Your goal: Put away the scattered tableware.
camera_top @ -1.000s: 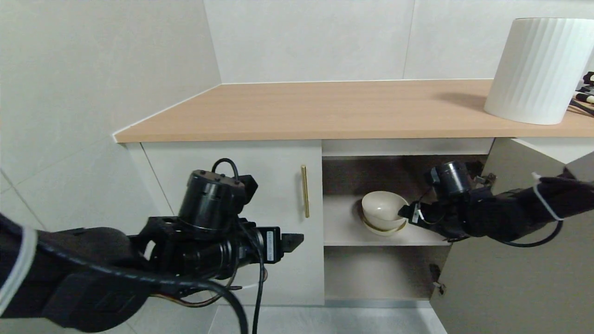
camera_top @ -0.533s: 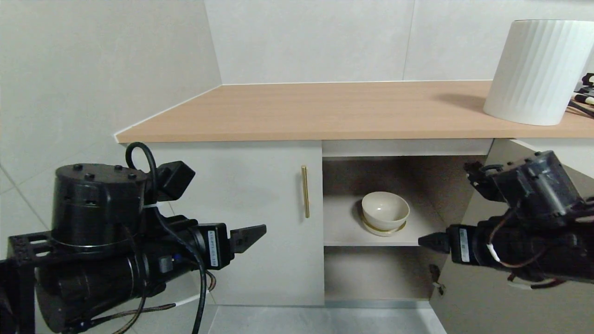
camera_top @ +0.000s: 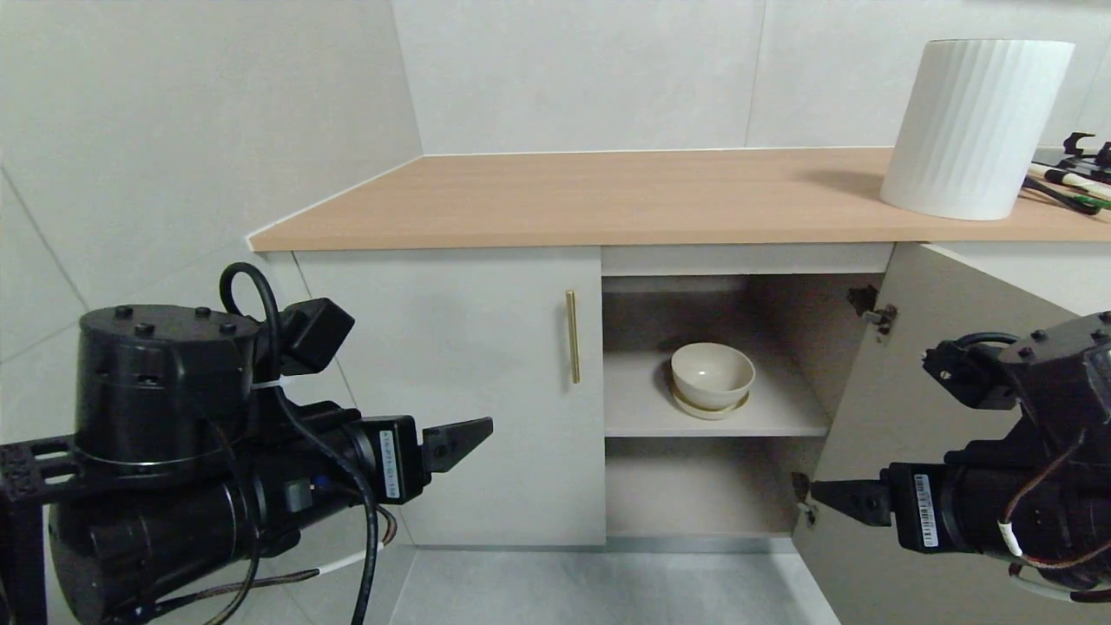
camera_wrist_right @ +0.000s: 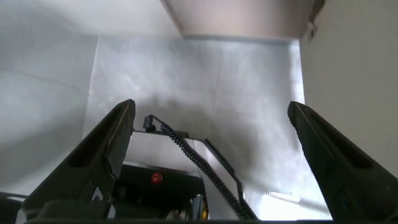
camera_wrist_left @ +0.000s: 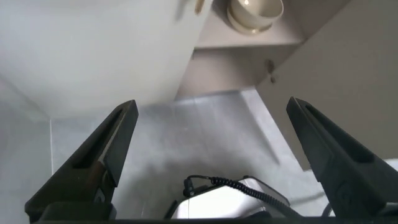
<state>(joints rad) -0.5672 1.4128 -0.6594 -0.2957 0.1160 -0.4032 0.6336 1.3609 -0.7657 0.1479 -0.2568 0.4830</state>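
The bowl (camera_top: pixel 712 375) is set on the shelf (camera_top: pixel 638 406); the left end effector (camera_wrist_left: pixel 211 109) and right end effector (camera_wrist_right: pixel 211 107) are held wide apart, empty; the cabinet door (camera_top: pixel 885 391) should probably be shut next.

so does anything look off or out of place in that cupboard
Nothing stands out. The bowl sits upright on a small plate on the shelf, nothing spilled or broken. The right-hand cupboard door stands open.

The left arm (camera_top: pixel 174 529) is black, its round motor housing (camera_top: pixel 161 382) topped with small screws and a looped black cable (camera_top: pixel 247 269). Both arms carry a white barcode label (camera_top: pixel 391 464) behind dark wedge-shaped fingers (camera_top: pixel 460 437).
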